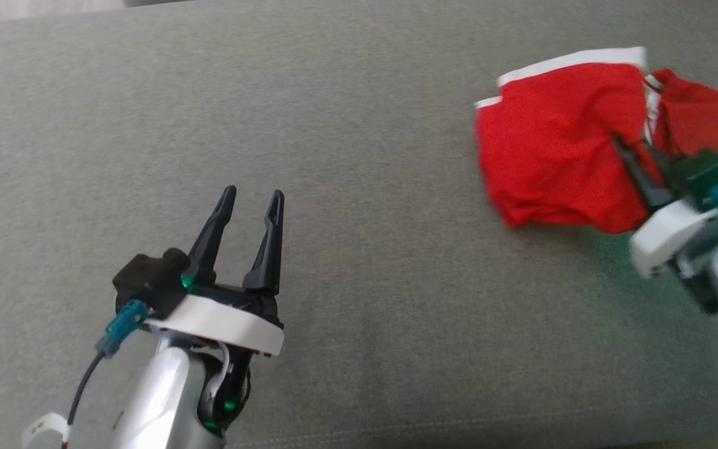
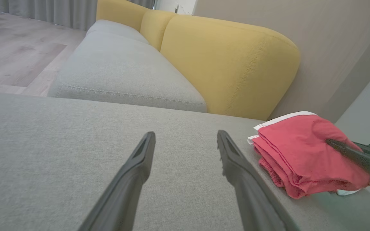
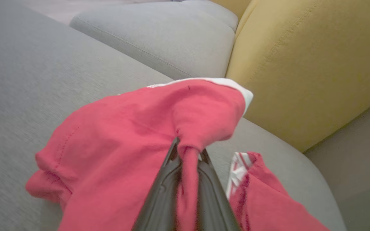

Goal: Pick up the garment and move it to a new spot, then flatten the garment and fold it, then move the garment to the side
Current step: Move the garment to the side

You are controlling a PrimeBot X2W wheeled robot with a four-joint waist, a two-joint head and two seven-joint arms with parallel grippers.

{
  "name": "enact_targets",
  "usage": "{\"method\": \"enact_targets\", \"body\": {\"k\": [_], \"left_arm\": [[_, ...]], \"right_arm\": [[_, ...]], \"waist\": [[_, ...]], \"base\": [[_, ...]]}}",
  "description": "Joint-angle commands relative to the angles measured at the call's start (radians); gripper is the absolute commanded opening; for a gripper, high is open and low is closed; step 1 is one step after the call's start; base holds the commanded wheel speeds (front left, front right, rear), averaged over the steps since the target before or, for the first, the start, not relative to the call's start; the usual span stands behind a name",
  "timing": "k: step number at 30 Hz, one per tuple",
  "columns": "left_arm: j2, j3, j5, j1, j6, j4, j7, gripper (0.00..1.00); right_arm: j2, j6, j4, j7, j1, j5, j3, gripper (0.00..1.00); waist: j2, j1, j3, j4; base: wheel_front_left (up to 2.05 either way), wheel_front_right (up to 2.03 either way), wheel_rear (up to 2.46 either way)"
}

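Left gripper point(image 1: 253, 193): nearest the head camera, over the front-left part of the seat point(image 1: 359, 125); fingers fully open, nothing between them.
Right gripper point(image 3: 188, 148): closed tight on a bunched ridge of the garment point(image 1: 552, 149); in the head view it is blurred and its arm is cut off by the right edge.
Garment: red with white trim point(image 1: 574, 62), in loose folds near the seat's far right corner. One part trails off to the right, too blurred to make out.
Hidden: the right fingertips, buried in cloth.
Surface: grey woven upholstery with a stitched seam along the front edge.
Room: yellow back cushions point(image 2: 230, 64) beyond the seat, a pale wood floor point(image 2: 11, 48), a grey curtain point(image 2: 43, 9), a beige wall point(image 2: 332, 32).
Writing: a white tag point(image 1: 44, 430) on the left arm's cable, below a teal connector point(image 1: 119, 327) — marks too small to read.
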Motion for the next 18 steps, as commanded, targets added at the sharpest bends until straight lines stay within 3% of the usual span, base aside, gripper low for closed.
{"method": "enact_targets", "body": {"k": [1,9,15,18], "left_arm": [[0.005,0.039,0.012,-0.044,-0.003,-0.031,-0.012,1.00],[0.005,0.052,0.036,-0.066,-0.017,-0.027,-0.012,1.00],[0.005,0.047,0.043,-0.086,-0.026,-0.025,-0.012,1.00],[0.005,0.052,0.044,-0.095,-0.029,-0.030,-0.012,1.00]], "right_arm": [[-0.047,0.003,-0.037,0.008,-0.020,0.016,0.020,0.00],[-0.281,0.003,-0.088,0.111,-0.045,0.126,0.114,0.00],[-0.386,0.003,-0.046,0.171,-0.080,0.151,0.163,0.00],[-0.413,0.003,-0.012,0.199,-0.101,0.148,0.128,0.00]], "waist": [[0.0000,-0.0001,0.010,-0.020],[0.0000,-0.0001,0.054,-0.064],[0.0000,-0.0001,0.086,-0.069],[0.0000,-0.0001,0.107,-0.070]], "base": [[0.00,0.00,0.00],[0.00,0.00,0.00],[0.00,0.00,0.00],[0.00,0.00,0.00]]}}
